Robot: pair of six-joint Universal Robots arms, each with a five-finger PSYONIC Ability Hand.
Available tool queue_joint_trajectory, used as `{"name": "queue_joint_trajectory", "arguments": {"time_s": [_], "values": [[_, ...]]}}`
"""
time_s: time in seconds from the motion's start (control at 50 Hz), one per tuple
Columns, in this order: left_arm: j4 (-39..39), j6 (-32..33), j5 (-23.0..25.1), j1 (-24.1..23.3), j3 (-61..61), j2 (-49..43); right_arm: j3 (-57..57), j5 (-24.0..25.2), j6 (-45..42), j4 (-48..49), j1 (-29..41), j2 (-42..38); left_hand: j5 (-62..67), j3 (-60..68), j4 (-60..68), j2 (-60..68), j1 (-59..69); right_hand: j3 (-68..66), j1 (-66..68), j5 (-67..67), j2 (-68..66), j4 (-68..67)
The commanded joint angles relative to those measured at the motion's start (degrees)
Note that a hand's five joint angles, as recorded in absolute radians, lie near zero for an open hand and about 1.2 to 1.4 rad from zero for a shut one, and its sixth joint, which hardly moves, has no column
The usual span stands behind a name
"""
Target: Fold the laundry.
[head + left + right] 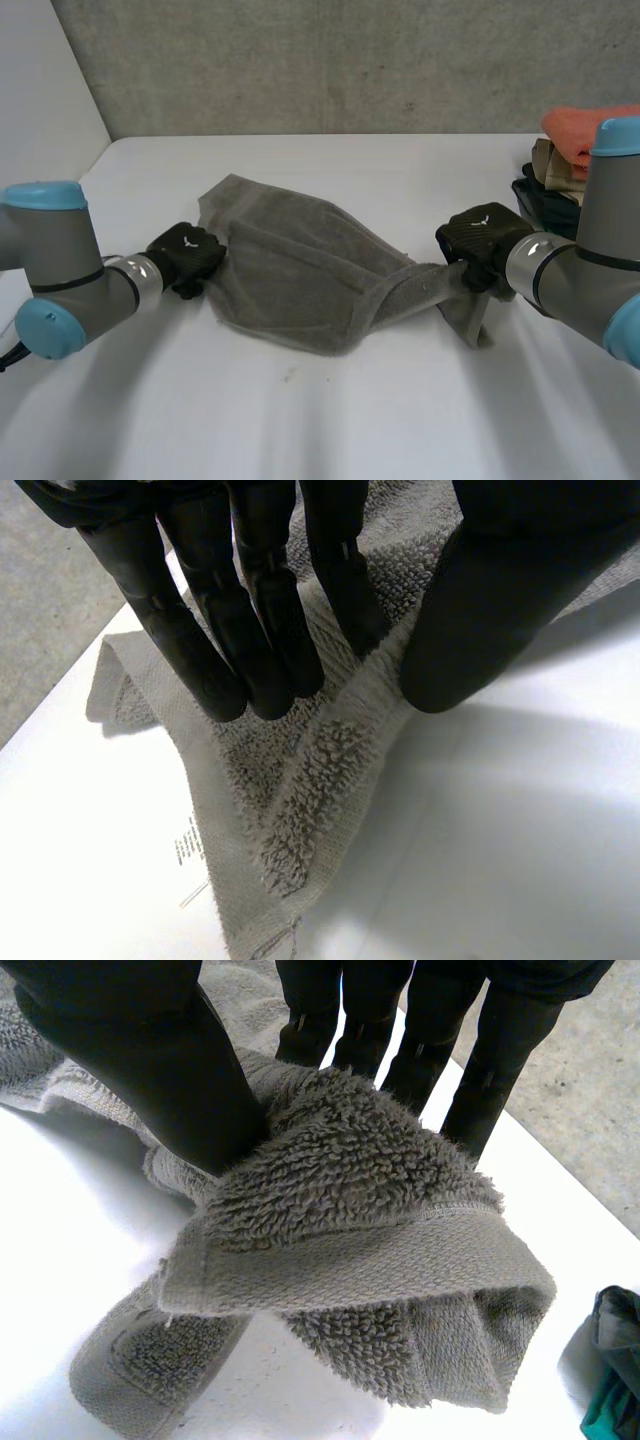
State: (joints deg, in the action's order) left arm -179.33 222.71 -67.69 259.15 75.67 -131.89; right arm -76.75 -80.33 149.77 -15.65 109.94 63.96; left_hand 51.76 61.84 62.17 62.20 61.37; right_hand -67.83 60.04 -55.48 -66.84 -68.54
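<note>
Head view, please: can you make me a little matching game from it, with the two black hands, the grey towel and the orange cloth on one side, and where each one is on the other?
Things:
1. left hand
2. right hand
3. grey towel
4. orange cloth

Places:
A. on top of the pile of clothes at the far right
B. pinching the towel's left edge
C. pinching the towel's twisted, bunched right end
D. lying crumpled in the middle of the white table, between the two hands

Pairs: 1-B, 2-C, 3-D, 4-A.
</note>
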Motion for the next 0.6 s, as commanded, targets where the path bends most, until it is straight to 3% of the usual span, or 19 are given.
{"name": "queue_joint_trajectory", "arguments": {"time_s": [0.02,0.16,0.26,0.34,0.46,0.6], "values": [[0.0,0.1,-0.3,-0.5,-1.4,-0.7,-0.1,0.0,0.0,0.0,0.0,0.2,18.2,18.2,17.8,17.8,18.6,-12.2,20.0,-14.5,-13.2,-11.5],[0.9,-0.8,-4.3,0.6,1.1,8.5,1.5,0.0,-1.0,-2.5,-0.4,3.1,18.2,18.2,17.8,17.8,18.6,-12.2,20.0,-14.5,-13.2,-11.5],[1.3,-2.3,-8.8,4.3,7.2,23.2,5.5,-0.3,-10.2,-18.4,-3.7,6.0,18.2,18.2,17.8,17.8,18.6,-12.2,20.0,-14.5,-13.2,-11.5],[4.1,-2.0,-9.8,5.9,10.2,28.8,8.1,-0.7,-20.3,-31.8,-5.4,5.2,18.2,18.2,17.8,17.8,18.6,-12.2,20.0,-14.5,-13.2,-11.5],[13.5,2.5,-9.2,5.0,9.5,24.2,11.1,-4.2,-24.8,-36.2,-3.0,1.3,18.2,18.2,17.8,17.8,18.6,-12.2,20.0,-14.5,-13.2,-11.5],[15.5,4.4,-15.0,2.4,-5.0,12.4,18.5,-5.7,-21.2,-25.3,-0.4,-5.4,18.2,18.2,17.8,17.8,18.6,-12.2,20.0,-14.5,-13.2,-11.5]]}}
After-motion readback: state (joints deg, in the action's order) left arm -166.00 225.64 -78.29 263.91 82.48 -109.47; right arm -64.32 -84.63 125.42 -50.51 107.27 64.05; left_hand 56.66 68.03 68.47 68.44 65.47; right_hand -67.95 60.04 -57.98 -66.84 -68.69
